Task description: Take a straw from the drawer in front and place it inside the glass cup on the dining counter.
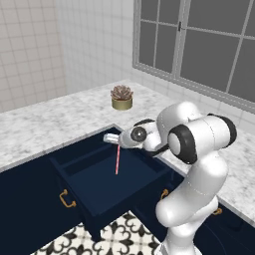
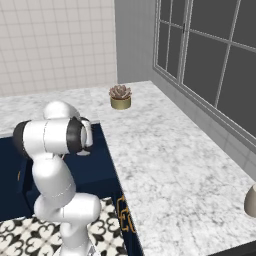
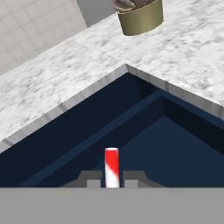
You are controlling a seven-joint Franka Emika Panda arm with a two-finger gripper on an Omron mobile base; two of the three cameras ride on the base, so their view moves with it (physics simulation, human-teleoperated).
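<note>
The navy drawer stands pulled out below the marble worktop, its brass handle on the front. My gripper hovers over the drawer's back part, shut on the top of the straw. The thin pink-red stick hangs upright from the fingers, its lower end down inside the drawer. In the hand view the striped red and white straw stands pinched between the two fingertips of the gripper, with the dark drawer inside behind it. The glass cup and the dining counter are out of view.
A potted succulent sits on the marble worktop behind the drawer, near the corner. Windows line the right wall. A rounded beige object shows at the worktop's right edge. Patterned floor tiles lie below the drawer.
</note>
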